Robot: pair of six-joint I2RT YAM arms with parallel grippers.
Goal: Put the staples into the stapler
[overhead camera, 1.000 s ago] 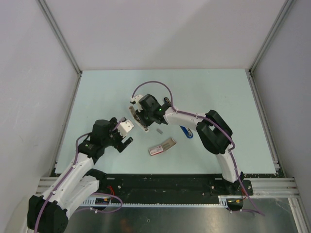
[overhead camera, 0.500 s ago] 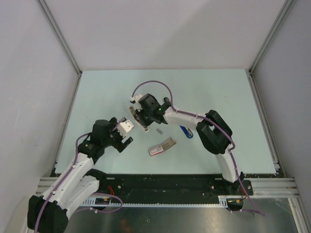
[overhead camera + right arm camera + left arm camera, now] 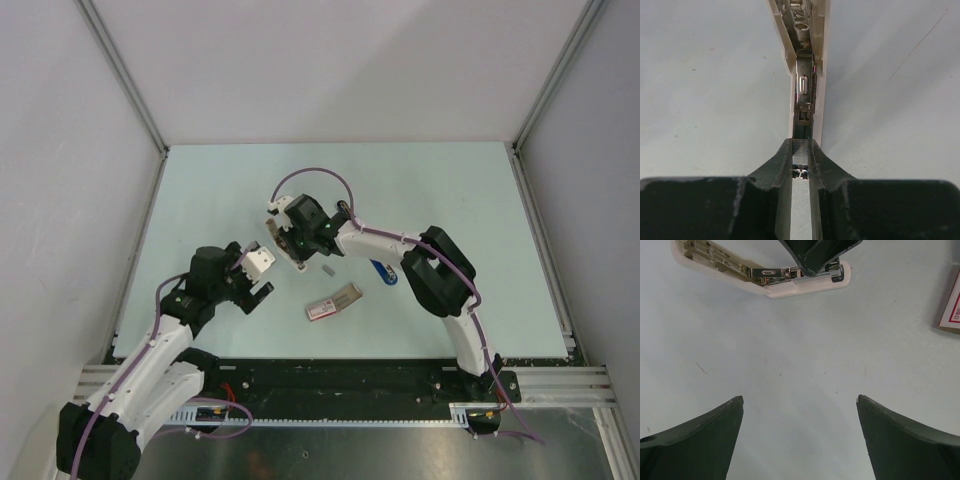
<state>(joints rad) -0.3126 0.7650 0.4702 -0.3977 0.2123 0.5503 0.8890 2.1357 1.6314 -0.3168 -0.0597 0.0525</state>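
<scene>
Stapler lies open on table, channel exposed. Right gripper clenched on staples, in line with channel's near end; seated or not, cannot tell. Left gripper released, idle nearby. Box apart. Judged: insertion in hand; closing left.

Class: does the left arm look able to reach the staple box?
Probably yes: the left gripper is open, only bare table between it and the staple box; the right gripper holds the staples farther back.
</scene>
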